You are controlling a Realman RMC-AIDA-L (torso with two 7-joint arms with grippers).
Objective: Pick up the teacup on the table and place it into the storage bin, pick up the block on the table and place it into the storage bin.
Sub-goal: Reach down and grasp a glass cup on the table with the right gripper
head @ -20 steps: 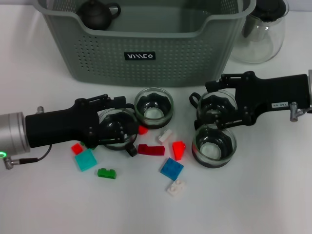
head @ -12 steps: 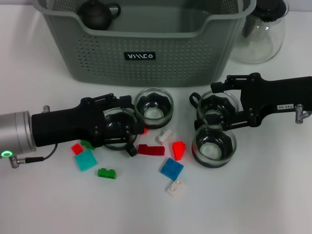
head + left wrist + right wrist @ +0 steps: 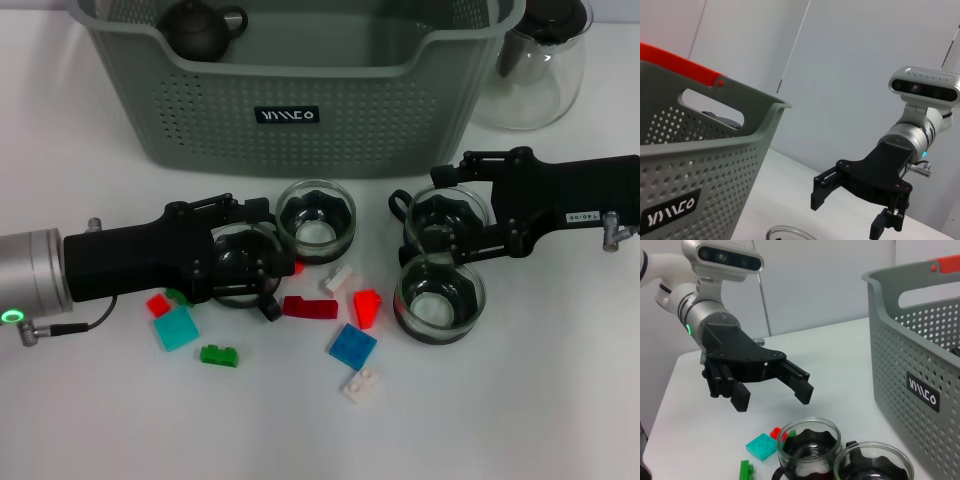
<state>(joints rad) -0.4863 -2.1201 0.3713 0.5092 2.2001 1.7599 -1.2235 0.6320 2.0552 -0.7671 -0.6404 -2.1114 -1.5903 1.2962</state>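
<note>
— Both end effectors? 
— Left end effector spread above a teacup, partly hiding it. Right end effector open over another cup. 
— Bin? 
— Behind, top cut off.

Your left gripper hangs with fingers spread over a glass cup, another cup just beside it. Loose blocks crowd the table between the two arms. Your right gripper hovers above a cup with a fourth cup touching it. The storage bin walls off the far side; a glass pitcher stands beside its right end.
</note>
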